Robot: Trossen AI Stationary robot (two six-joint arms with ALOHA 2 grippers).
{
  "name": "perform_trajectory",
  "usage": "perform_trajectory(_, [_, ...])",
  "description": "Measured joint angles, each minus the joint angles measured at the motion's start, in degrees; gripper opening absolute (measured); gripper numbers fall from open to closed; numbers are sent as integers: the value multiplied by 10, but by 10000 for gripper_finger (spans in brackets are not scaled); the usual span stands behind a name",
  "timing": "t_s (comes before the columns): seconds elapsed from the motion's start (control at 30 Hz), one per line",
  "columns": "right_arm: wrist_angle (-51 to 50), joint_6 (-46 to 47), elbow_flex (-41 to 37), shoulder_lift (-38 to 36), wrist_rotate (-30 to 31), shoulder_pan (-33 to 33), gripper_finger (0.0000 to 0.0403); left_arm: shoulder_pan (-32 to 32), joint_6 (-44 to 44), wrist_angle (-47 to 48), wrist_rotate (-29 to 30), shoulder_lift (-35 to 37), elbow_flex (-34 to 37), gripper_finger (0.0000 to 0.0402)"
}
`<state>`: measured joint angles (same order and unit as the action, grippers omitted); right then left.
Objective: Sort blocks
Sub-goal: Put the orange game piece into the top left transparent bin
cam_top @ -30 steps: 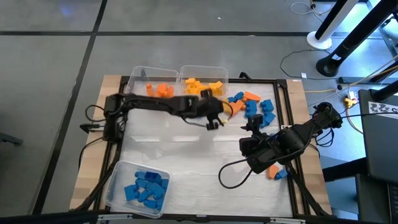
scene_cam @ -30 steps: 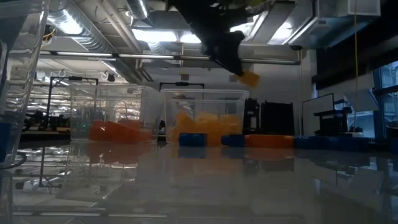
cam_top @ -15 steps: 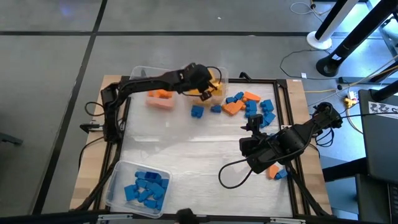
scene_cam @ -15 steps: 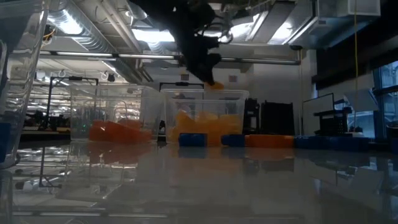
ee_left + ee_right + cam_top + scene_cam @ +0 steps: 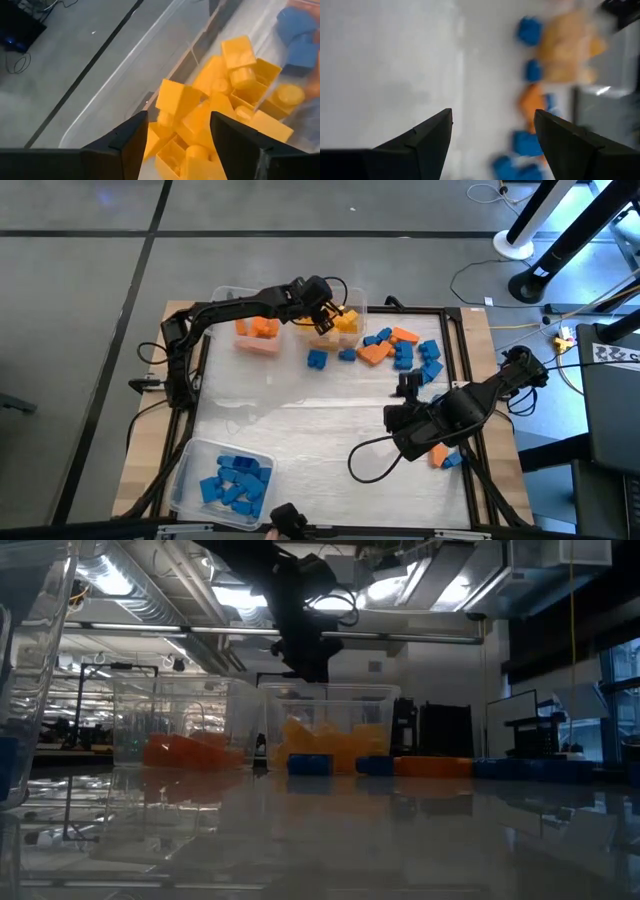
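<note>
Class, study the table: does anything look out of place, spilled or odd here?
Two stray blocks, one orange and one blue, lie at the table's edge beside the right arm, apart from the unsorted pile near the yellow bin. Otherwise nothing stands out.

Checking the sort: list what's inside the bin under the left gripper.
Only yellow blocks, piled loosely in the clear bin; the left gripper hovers open above. Lower blocks are covered.

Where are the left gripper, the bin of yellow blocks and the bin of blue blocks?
left gripper (image 5: 325, 315): high view, between its fingertips.
bin of yellow blocks (image 5: 358, 297): high view, right rim.
bin of blue blocks (image 5: 186, 456): high view, left wall.
</note>
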<state>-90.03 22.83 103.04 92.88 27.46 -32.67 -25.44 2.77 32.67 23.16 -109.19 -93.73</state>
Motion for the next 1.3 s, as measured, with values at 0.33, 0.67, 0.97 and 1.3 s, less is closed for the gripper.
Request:
perform_trajectory(0.33, [7, 174, -136, 39, -171, -24, 280, 30, 22, 2, -1, 0, 0, 201])
perform_trajectory(0.67, [107, 280, -284, 36, -257, -30, 280, 55, 33, 1, -1, 0, 0, 198])
perform_trajectory(0.97, [177, 284, -401, 36, -340, -30, 280, 67, 32, 2, 0, 0, 0, 198])
perform_trajectory(1.3, [284, 279, -497, 23, -395, -30, 280, 69, 32, 2, -1, 0, 0, 198])
